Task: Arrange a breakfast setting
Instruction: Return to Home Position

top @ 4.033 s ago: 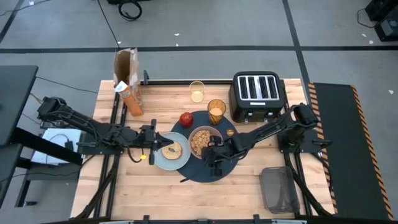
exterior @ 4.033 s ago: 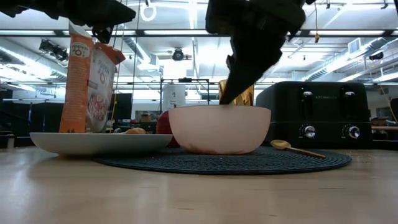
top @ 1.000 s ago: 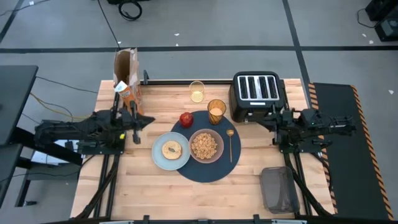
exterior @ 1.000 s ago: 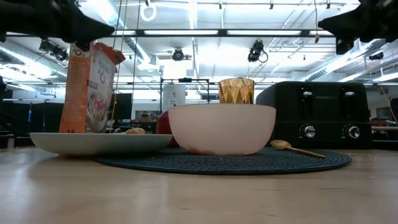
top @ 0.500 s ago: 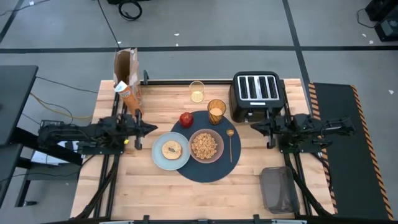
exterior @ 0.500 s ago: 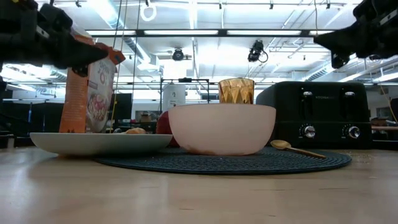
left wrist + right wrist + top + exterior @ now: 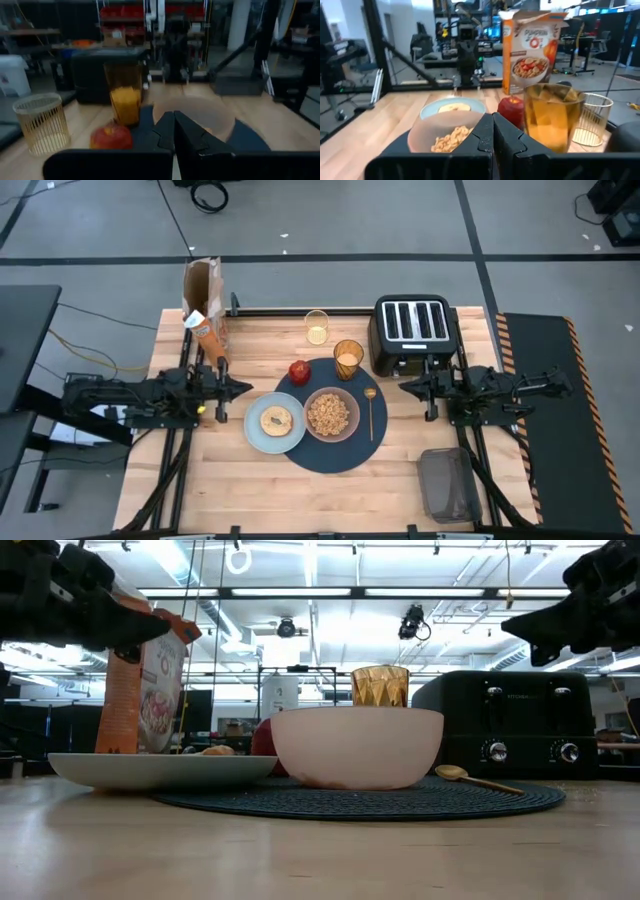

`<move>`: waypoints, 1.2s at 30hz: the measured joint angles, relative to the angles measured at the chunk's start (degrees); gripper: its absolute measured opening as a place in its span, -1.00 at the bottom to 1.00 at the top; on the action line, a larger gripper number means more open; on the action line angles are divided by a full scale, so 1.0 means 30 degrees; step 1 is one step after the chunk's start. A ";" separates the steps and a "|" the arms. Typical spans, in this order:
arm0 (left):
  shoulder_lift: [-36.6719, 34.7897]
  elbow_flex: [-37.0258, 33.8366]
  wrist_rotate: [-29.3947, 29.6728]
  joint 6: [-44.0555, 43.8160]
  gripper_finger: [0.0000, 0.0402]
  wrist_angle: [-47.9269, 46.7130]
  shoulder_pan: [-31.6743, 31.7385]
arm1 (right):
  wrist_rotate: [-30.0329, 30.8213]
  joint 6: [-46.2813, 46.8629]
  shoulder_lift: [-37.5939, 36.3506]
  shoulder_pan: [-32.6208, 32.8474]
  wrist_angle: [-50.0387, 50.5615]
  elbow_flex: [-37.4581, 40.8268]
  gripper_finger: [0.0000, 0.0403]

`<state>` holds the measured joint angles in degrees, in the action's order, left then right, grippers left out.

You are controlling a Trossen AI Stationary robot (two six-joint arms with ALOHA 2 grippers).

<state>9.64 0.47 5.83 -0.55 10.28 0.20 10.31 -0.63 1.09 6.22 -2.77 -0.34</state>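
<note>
Figure: my left end effector point(image 7: 238, 387) and right end effector point(image 7: 404, 386), closed empty, should withdraw level from the round navy placemat point(image 7: 338, 456) between.

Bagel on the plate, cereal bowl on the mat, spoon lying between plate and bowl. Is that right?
Not quite. The bagel is on the plate and the bowl is on the mat, but the spoon lies on the bowl's other side, toward the toaster, as the high view shows.
</note>
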 joint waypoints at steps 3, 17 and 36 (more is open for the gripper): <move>-0.0565 0.0464 -0.0434 0.0365 -0.97 -0.0477 0.0247 | 0.0396 0.0218 -0.0271 -0.0157 -0.0205 0.0000 -0.97; -0.3123 -0.0007 -0.1861 0.0491 -0.98 -0.2282 0.0593 | -0.0025 0.2150 0.0769 -0.0607 -0.0042 0.0000 -0.84; -0.3094 -0.0015 -0.1884 0.0401 -0.87 -0.1958 0.0593 | -0.0018 0.2150 0.0791 -0.0607 -0.0196 -0.0003 -0.82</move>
<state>0.36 0.43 0.18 0.66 4.40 1.98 10.26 5.82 3.46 4.40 -3.36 -0.35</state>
